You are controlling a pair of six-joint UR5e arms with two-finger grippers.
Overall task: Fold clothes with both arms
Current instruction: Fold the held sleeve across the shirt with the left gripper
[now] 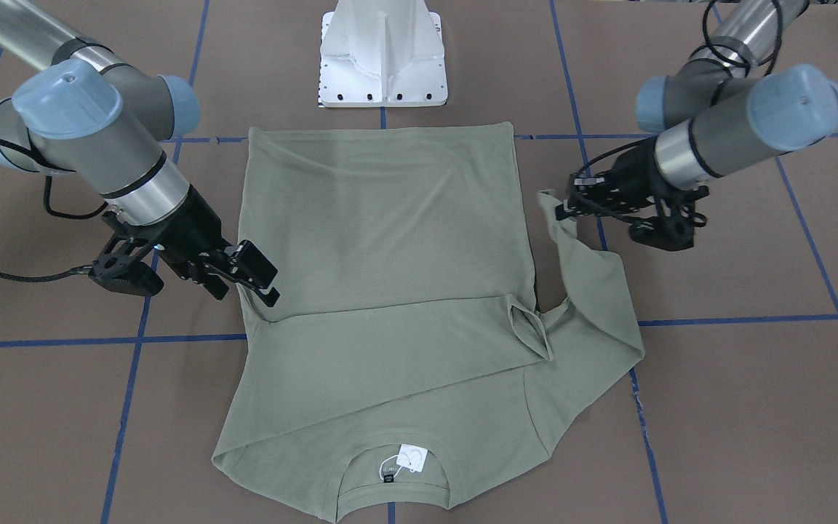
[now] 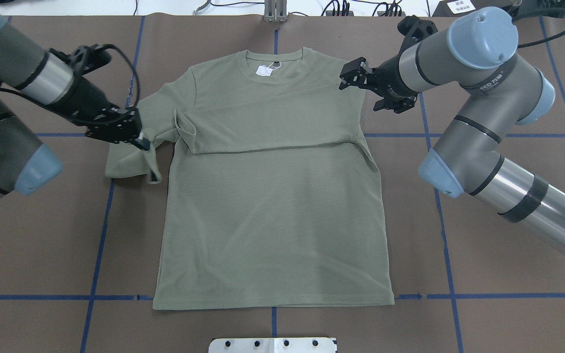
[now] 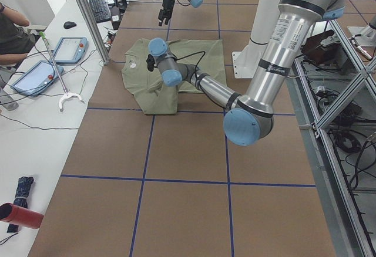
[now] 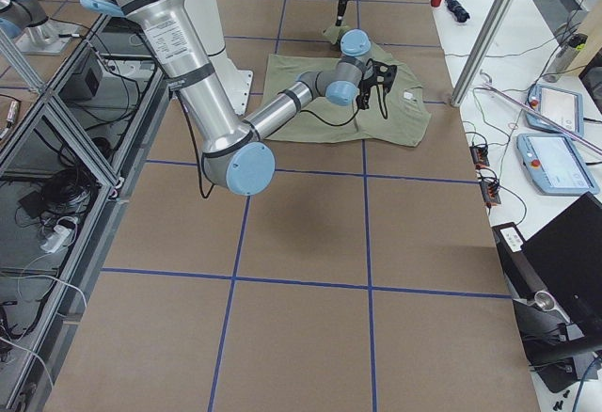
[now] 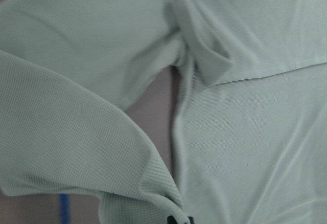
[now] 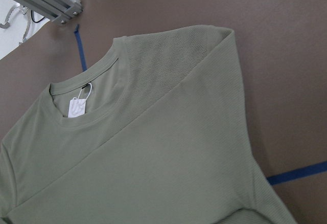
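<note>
The sage-green shirt (image 2: 272, 206) lies flat on the brown table, collar and white tag (image 2: 264, 70) at the far side from the robot. One sleeve is folded across the chest (image 1: 404, 327). My left gripper (image 2: 141, 142) is shut on the cuff end of the other sleeve (image 2: 130, 162) and holds it slightly raised beside the body (image 1: 559, 206); in the left wrist view the sleeve (image 5: 66, 147) hangs close under the camera. My right gripper (image 2: 350, 76) hovers open over the shirt's shoulder edge (image 1: 262, 280), holding nothing. The right wrist view shows the collar and tag (image 6: 77, 107).
The white base block (image 1: 382, 54) stands just beyond the shirt's hem. Blue tape lines (image 2: 101, 235) cross the brown table. A side bench with tablets (image 3: 35, 75) and a seated person (image 3: 9, 28) runs along the far edge.
</note>
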